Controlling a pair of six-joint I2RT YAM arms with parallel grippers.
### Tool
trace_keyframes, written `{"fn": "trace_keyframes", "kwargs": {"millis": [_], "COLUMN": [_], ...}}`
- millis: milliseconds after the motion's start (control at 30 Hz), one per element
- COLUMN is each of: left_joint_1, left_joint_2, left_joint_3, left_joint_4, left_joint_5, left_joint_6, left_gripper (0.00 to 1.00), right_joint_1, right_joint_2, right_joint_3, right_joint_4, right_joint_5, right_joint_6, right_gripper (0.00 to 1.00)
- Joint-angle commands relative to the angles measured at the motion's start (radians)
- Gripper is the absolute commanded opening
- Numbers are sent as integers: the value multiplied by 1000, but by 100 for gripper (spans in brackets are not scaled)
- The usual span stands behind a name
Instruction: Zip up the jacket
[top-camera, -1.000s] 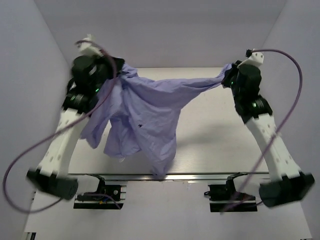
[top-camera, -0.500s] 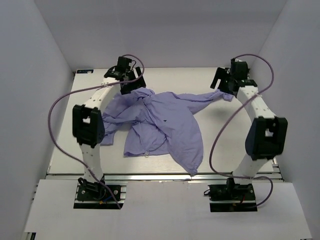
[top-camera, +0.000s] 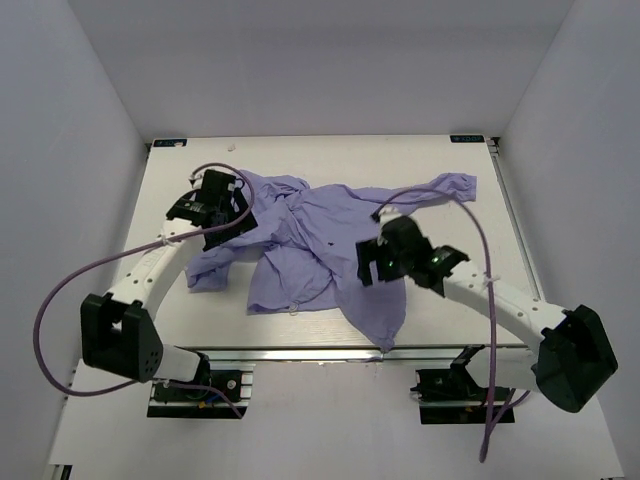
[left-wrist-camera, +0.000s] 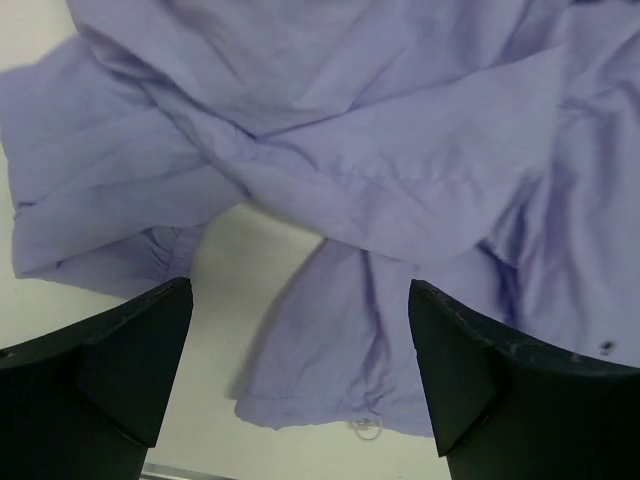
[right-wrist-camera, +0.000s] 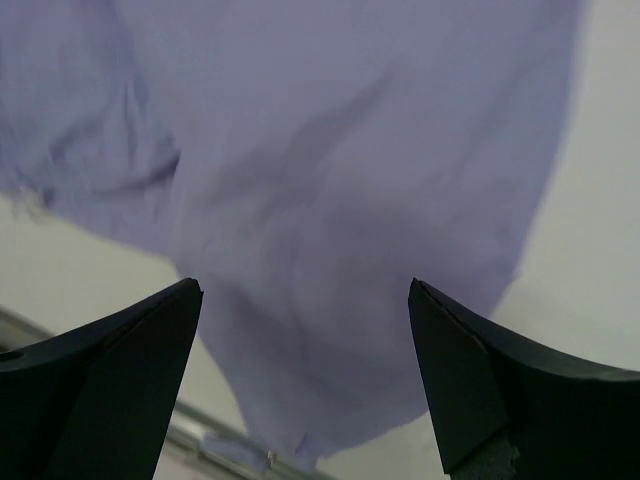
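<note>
Jacket (top-camera: 320, 235) lies crumpled beneath left gripper (left-wrist-camera: 297, 300) and right gripper (right-wrist-camera: 305, 295) (both spread wide).

A soft lavender-purple fabric jacket (top-camera: 320, 250) lies crumpled and spread across the middle of the top view, thin and heavily creased. One long sleeve (top-camera: 440, 188) stretches toward the upper right of the frame, nearly straight. A bunched fold (top-camera: 205, 272) sits at left-centre. A tapering flap (top-camera: 378, 310) runs down to the lower centre and ends in a narrow tip. In the left wrist view the layers overlap in diagonal folds. A small pale ring (left-wrist-camera: 367, 428) shows at a gathered hem (left-wrist-camera: 300, 415) low in the frame. The zipper line cannot be made out among the folds.
</note>
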Motion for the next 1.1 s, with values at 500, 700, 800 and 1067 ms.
{"fn": "trace_keyframes", "kwargs": {"millis": [500, 700, 800, 1067], "left_joint_1": [-4, -10, -27, -130], "left_joint_2": [557, 461, 441, 931], "left_joint_3": [314, 406, 457, 1105], "left_joint_4": [53, 171, 295, 418], "left_joint_5": [33, 64, 142, 234], "left_joint_6": [-9, 36, 73, 105], "left_gripper": [0, 0, 0, 0], "right_joint_1": [211, 195, 178, 2], "right_joint_2": [8, -16, -30, -116], "right_joint_3": [-216, -279, -294, -330], "right_joint_4": [47, 72, 72, 69], "right_joint_5": [203, 184, 179, 121], "right_joint_6": [172, 174, 185, 232], "right_gripper": [71, 24, 13, 0]}}
